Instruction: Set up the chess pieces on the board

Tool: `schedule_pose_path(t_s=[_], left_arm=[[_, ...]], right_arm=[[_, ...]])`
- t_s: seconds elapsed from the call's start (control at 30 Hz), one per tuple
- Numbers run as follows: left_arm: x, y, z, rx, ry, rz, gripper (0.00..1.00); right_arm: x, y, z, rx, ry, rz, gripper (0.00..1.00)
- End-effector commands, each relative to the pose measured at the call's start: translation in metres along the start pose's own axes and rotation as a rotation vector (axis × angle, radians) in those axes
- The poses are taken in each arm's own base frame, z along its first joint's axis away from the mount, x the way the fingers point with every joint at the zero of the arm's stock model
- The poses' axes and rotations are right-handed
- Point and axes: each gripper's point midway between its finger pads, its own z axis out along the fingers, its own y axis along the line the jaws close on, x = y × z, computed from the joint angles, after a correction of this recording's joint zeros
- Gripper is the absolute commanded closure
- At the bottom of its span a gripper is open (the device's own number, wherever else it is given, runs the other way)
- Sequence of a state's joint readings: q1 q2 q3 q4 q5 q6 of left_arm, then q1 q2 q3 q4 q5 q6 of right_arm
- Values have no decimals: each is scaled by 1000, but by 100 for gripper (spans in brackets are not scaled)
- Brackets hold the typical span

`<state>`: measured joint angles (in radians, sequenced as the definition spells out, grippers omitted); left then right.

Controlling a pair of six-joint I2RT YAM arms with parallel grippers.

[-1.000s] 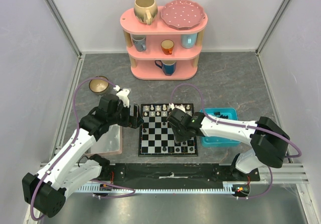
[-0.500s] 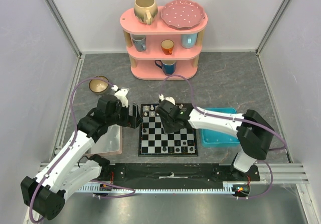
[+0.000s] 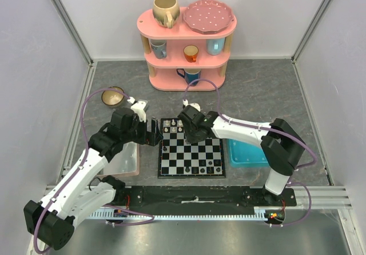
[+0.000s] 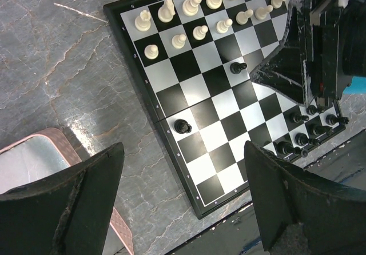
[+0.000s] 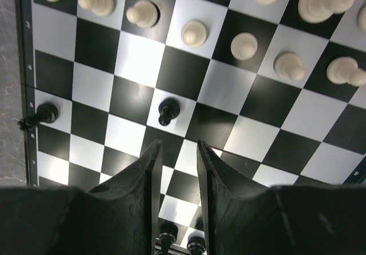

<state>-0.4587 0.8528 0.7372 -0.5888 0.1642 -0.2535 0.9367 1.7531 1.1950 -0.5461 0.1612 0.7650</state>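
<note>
Two rows of white pieces (image 4: 200, 32) stand upright along the far end of the board (image 3: 191, 152); black pieces (image 4: 297, 143) cluster at its near right corner. One black pawn (image 5: 167, 111) stands mid-board, just ahead of the right claw (image 5: 176, 149), whose jaws are slightly apart and empty. Gaping wide, the left claw (image 4: 184, 152) hangs over the board's left edge, with a pink tray (image 4: 34, 152) beside that edge.

Left tool (image 4: 183, 152) spread wide, left arm (image 3: 86, 164) bent forward; right tool (image 5: 177, 147) narrowly parted, empty, right arm (image 3: 246, 130) angled leftward
</note>
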Motion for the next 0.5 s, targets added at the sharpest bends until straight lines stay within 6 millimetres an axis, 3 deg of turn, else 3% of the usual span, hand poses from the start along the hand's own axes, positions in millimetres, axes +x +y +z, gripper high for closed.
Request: schedule_pose_path(t_s=[0.0,0.47], left_arm=[[-6,-4,2,26,-20,35,9],[-4,-5,3,31,-9,35,9]], right_arm=[[-27,14,0,-41,-58,1,62],[-31,19,9,-49,-51,-6,64]])
